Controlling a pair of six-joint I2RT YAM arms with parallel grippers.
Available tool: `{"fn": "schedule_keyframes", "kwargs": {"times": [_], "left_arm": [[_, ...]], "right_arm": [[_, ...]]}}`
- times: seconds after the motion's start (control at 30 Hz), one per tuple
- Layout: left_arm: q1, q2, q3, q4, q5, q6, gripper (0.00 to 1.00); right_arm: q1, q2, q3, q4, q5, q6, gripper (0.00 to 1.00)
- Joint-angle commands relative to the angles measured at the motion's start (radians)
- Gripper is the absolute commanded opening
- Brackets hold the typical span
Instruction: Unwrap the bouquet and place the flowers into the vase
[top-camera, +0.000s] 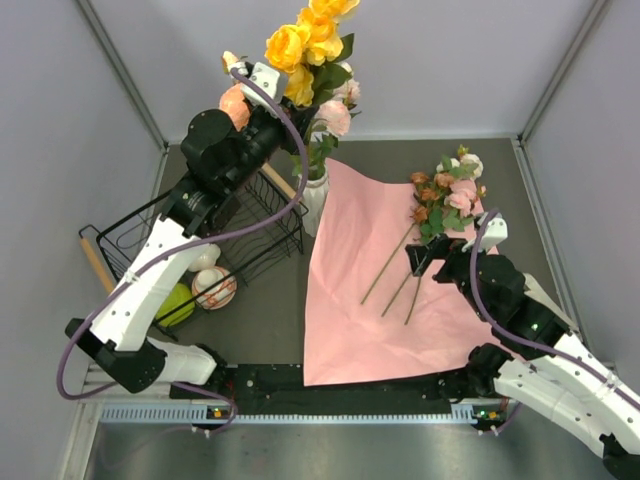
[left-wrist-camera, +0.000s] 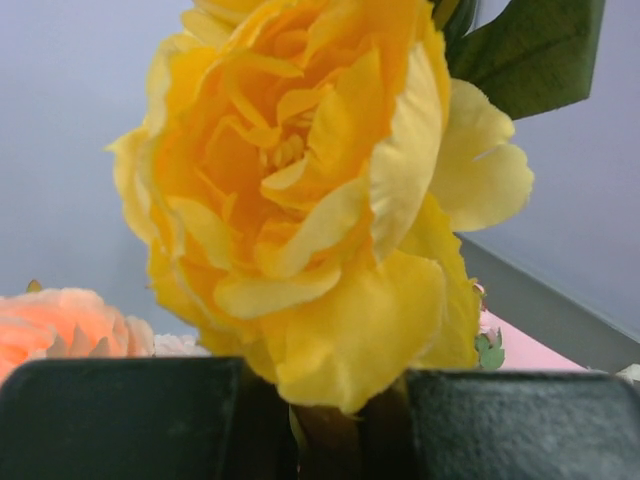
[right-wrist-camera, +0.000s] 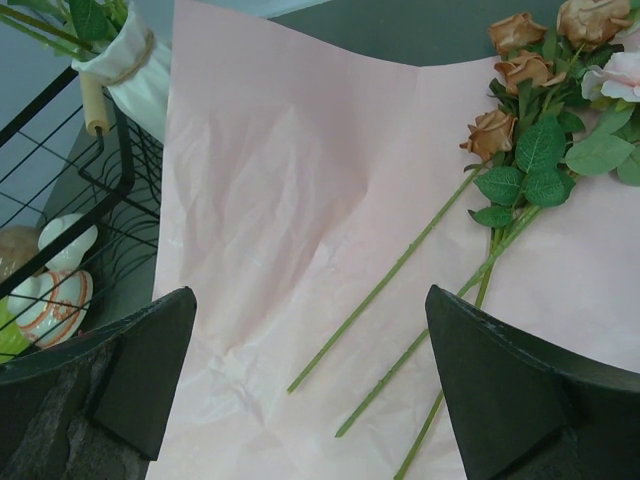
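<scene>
The left gripper (left-wrist-camera: 325, 425) pinches the stem of a yellow peony (left-wrist-camera: 300, 200), jaws nearly closed, over the white ribbed vase (top-camera: 316, 192), which holds several blooms. A black wire basket (top-camera: 255, 215) stands just beside the vase. Loose flowers (top-camera: 445, 195) lie on the spread pink paper (top-camera: 350, 300). The right gripper (right-wrist-camera: 310, 345) gapes empty above their stems.

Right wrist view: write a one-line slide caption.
Open fingers hover over the unfolded pink paper, where long-stemmed flowers lie loose; white vase at upper left.
</scene>
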Motion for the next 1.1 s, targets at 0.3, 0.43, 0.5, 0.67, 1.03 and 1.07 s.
{"fn": "schedule_keyframes", "kwargs": {"times": [0.3,0.43,0.5,0.67,1.03,1.07], "left_arm": [[0.061,0.030,-0.091,0.189,-0.008,-0.153,0.00],[0.062,0.043,-0.115,0.199,-0.045,-0.186,0.00],[0.061,0.049,-0.128,0.192,-0.080,-0.192,0.00],[0.062,0.040,-0.200,0.220,-0.114,-0.193,0.00],[0.061,0.064,-0.366,0.340,-0.139,-0.181,0.00],[0.062,0.067,-0.370,0.344,-0.140,-0.181,0.00]], "right_arm": [[-0.006,0.011,-0.007,-0.001,0.017,0.020,0.99],[-0.007,0.011,-0.010,-0.003,0.017,0.018,0.99],[-0.007,0.009,-0.011,-0.003,0.017,0.020,0.99],[-0.009,0.014,-0.017,-0.003,0.018,0.023,0.99],[-0.013,0.034,-0.021,-0.001,-0.001,0.034,0.99],[-0.012,0.034,-0.021,-0.001,-0.001,0.037,0.99]]}}
